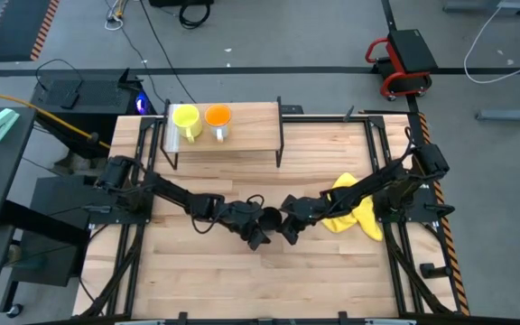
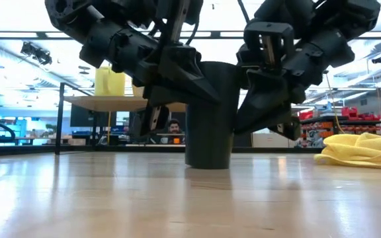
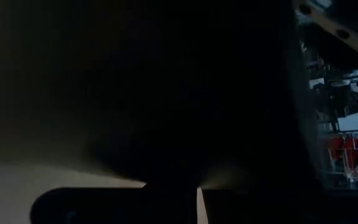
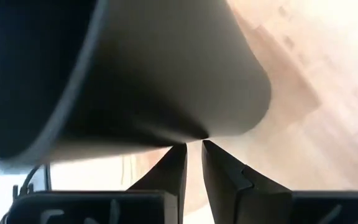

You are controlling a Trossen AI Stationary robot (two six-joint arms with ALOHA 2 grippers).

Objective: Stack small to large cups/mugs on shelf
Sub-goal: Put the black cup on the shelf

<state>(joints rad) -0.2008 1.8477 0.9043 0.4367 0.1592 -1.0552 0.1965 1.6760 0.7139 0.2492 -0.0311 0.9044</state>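
Note:
The taller black cup [image 1: 269, 217] [image 2: 210, 119] stands upright on its base on the plank tabletop, mid-table. My left gripper [image 1: 256, 226] [image 2: 184, 73] is against its left side, shut. My right gripper [image 1: 289, 224] [image 2: 260, 79] is against its right side, slightly open. The yellow mug [image 1: 186, 120] [image 2: 110, 80] and the orange mug [image 1: 218, 117] stand side by side on the left part of the shelf [image 1: 251, 135] at the far edge. The black cup [image 3: 166, 93] fills the left wrist view. My left gripper meets the black cup's upper wall [image 2: 197, 73] from the table's left, slanting down. The cup fills the wrist view and hides the exact place of contact. The cup stays upright on the table. My right gripper has its slightly parted fingertips [image 4: 179, 152] against the cup's outer wall [image 4: 191, 127], on the side toward the table's right. It comes slanting down from the right. The cup's base rests on the table.
A crumpled yellow cloth [image 1: 355, 212] [image 2: 362, 149] lies on the table under the right arm. The shelf's right half is bare wood. The shelf stands on thin black legs [image 1: 282, 149]. Open tabletop lies toward the near edge [image 1: 260, 280].

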